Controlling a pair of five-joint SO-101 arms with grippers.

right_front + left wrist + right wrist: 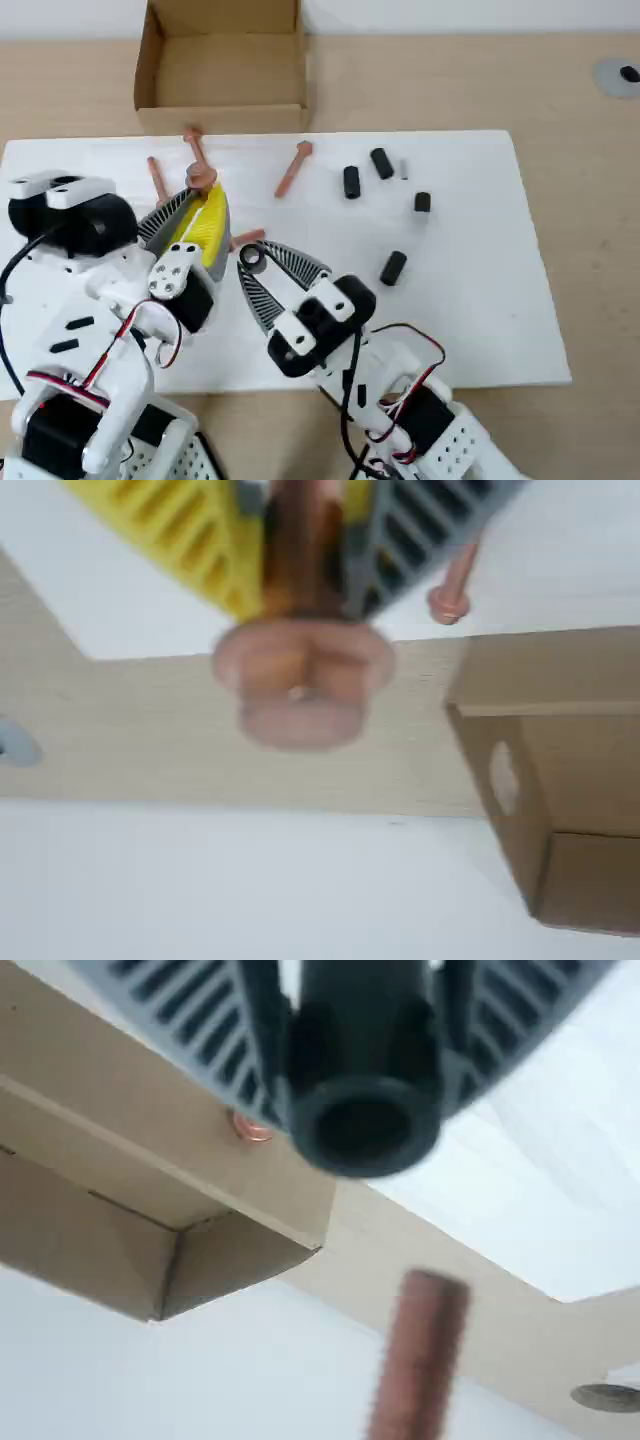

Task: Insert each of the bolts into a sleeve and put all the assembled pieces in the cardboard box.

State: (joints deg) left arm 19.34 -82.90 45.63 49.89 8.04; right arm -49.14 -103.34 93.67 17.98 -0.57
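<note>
Left pincer [198, 190] clamps bolt [300, 680], right pincer [252, 262] clamps sleeve [365, 1120]; cardboard box [220, 118] beyond mat [480, 300] edge.

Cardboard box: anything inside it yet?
In the high view the cardboard box shows only its bare floor, with nothing lying on it. Its far end runs off the picture's edge, so that strip is unseen.

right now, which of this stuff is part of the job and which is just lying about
Job:
bolt in the left tool
sleeve in the right tool
loose bolts
loose sleeves
box

Lying about:
white sheet under the parts
grey disc on the table
</note>
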